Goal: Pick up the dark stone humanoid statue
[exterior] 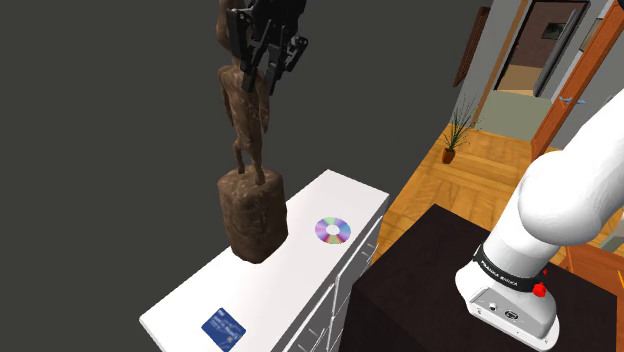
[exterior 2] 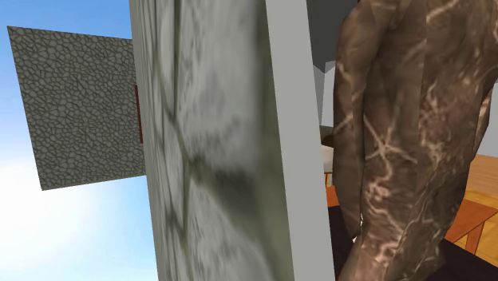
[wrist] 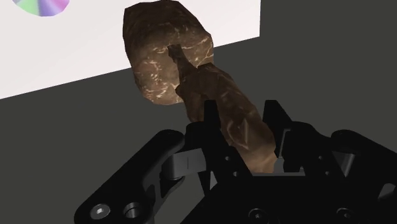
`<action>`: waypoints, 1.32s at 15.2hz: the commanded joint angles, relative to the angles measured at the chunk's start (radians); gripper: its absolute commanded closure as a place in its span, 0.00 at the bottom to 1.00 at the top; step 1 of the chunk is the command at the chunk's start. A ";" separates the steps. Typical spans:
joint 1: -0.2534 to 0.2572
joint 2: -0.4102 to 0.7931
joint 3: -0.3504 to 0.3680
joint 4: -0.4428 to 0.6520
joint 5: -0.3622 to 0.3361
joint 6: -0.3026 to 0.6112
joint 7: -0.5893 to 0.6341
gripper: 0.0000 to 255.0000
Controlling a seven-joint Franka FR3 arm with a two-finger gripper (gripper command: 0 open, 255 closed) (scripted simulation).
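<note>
My end effector (exterior: 263, 68) is clamped on the upper torso of the brown veined stone statue (exterior: 250, 210). It stands upright, long axis vertical beneath me, its base at the white worktop's (exterior: 300, 275) edge on the shoulder view's left. I judge the lift goes straight up.

My shoulder camera looks down on the bench (exterior: 300, 265); second sits hard against the statue (exterior 2: 407, 144), shared with the wrist camera.

Cabinet (exterior: 300, 275): white, with drawer fronts on its right side in the shoulder view, set against a dark grey wall (exterior: 100, 120).
Disc (exterior: 333, 230): shiny, flat on the cabinet's far end.
Card (exterior: 223, 326): blue, flat on the near end.
Plant (exterior: 455, 135): potted, far right on the wooden floor (exterior: 490, 160).
Stone wall (exterior 2: 199, 160): grey, close in the second exterior view.
</note>
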 commanded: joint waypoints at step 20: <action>-0.006 0.089 0.012 0.293 -0.053 -0.205 0.068 1.00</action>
